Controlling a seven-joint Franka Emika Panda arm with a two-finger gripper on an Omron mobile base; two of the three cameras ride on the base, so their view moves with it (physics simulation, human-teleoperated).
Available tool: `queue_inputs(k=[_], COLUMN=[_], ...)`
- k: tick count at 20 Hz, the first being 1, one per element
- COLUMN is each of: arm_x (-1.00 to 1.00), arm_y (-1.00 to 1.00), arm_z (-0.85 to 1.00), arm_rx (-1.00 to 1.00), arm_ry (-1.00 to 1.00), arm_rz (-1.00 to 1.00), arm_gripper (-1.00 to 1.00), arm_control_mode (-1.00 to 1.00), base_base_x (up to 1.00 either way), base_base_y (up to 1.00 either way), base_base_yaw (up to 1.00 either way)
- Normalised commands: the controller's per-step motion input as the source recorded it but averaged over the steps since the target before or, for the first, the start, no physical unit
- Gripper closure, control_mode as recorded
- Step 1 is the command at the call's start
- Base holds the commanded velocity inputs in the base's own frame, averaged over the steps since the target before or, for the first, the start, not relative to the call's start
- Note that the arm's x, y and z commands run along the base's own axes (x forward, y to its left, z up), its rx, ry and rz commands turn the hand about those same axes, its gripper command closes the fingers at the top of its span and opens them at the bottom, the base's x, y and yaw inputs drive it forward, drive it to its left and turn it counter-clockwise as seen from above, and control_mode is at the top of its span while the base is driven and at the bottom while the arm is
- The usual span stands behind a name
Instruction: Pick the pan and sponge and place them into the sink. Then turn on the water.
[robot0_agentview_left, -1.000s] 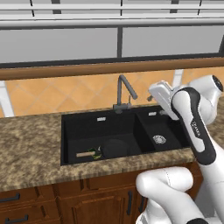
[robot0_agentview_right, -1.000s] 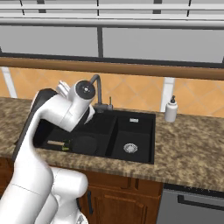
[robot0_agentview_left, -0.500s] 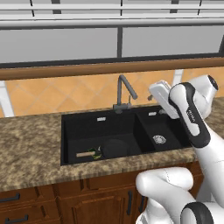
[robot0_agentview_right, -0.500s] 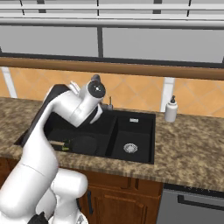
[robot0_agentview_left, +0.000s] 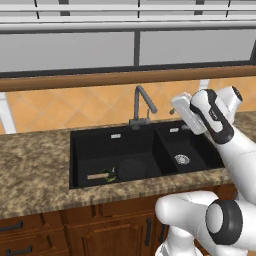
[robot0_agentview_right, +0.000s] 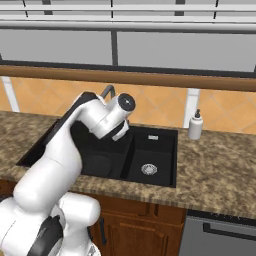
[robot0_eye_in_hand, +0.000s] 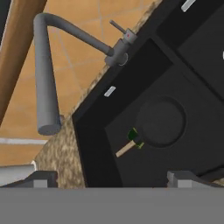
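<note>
Pan (robot0_agentview_left: 131, 170) and sponge (robot0_agentview_left: 110, 175): in sink's (robot0_agentview_left: 95, 145) left bowl. Gripper (robot0_eye_in_hand: 109, 177): jaws spread, empty, raised near faucet (robot0_agentview_left: 141, 102), likely for its lever.

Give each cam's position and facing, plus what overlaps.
Left base view: behind-left of the arm, looking forward and down at the sink; arm rises lower right.
Right base view: behind-right, same sink, soap dispenser; arm lower left.
Hand view: on the hand, rolled, facing faucet and pan; fingertips at bottom.
Shared: sink, faucet.
</note>
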Motion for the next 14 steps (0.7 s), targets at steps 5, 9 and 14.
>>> queue_inputs(k=[5,9,14], arm_x=[0.48,0.42,0.40], arm_y=[-0.02,0.02,0.00], arm_z=[-0.42,-0.52,-0.41], arm_rx=[0.06,0.07,0.09], arm_ry=[0.00,0.00,0.00], arm_rz=[0.00,0.00,0.00], arm_gripper=[-1.00,-1.00,-1.00], arm_control_mode=[-1.00,-1.00,-1.00], base_base_x=[0.00,0.00,0.00], base_base_y=[0.00,0.00,0.00], base_base_yaw=[0.00,0.00,0.00])
